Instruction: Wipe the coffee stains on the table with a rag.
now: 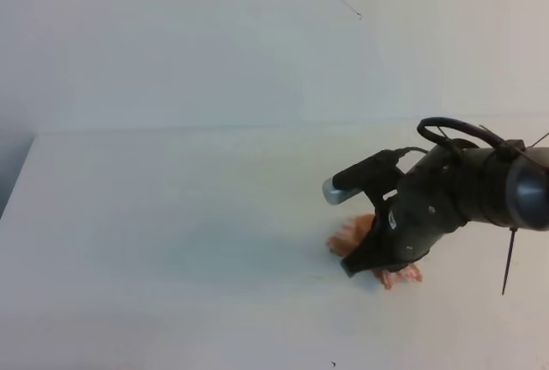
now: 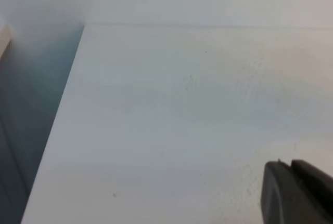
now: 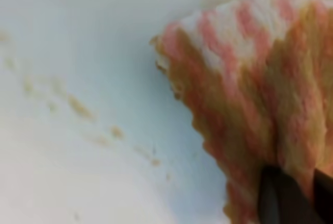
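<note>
The orange-brown rag with pinkish-white stripes lies bunched on the white table, right of centre. My right gripper presses down on it from the right, shut on the cloth. Up close, the rag fills the right side, pinched between two dark fingertips at the bottom edge. Of the coffee stains, only faint amber specks and streaks show on the table left of the rag. A dark piece of my left gripper sits in the corner of the left wrist view, over bare table.
The table's left edge drops to a dark gap, also seen as the edge in the left wrist view. A pale wall rises behind the far edge. A tiny dark speck lies near the front.
</note>
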You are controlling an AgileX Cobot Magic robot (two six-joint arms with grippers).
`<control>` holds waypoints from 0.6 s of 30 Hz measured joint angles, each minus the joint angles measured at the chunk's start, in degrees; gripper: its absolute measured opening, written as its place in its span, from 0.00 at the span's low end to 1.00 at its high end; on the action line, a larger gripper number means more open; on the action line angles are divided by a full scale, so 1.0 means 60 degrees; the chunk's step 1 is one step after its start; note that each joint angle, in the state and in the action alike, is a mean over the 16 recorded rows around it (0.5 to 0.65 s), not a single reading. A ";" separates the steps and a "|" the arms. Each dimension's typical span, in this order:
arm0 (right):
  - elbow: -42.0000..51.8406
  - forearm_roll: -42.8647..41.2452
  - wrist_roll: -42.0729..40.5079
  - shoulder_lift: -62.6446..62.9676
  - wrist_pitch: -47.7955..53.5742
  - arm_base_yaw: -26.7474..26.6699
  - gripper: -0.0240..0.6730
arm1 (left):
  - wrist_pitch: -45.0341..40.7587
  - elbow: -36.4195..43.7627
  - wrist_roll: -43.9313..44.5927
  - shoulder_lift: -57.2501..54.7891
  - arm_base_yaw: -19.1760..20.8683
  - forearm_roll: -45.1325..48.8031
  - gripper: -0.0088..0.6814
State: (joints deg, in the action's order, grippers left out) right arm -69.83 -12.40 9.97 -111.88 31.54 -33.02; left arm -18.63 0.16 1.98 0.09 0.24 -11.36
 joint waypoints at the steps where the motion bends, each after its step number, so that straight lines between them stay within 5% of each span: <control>1: -0.0001 0.0090 0.0091 0.0023 -0.0063 -0.0049 0.09 | 0.0000 0.0000 0.0000 0.0000 0.0000 0.0000 0.01; 18: -0.0011 0.3245 -0.1209 -0.0089 -0.0825 -0.0168 0.09 | -0.0009 -0.0027 0.0000 -0.0016 0.0000 0.0000 0.01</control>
State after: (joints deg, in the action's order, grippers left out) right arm -69.89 7.07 2.71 -112.42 26.59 -34.02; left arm -18.69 0.00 1.98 0.00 0.24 -11.35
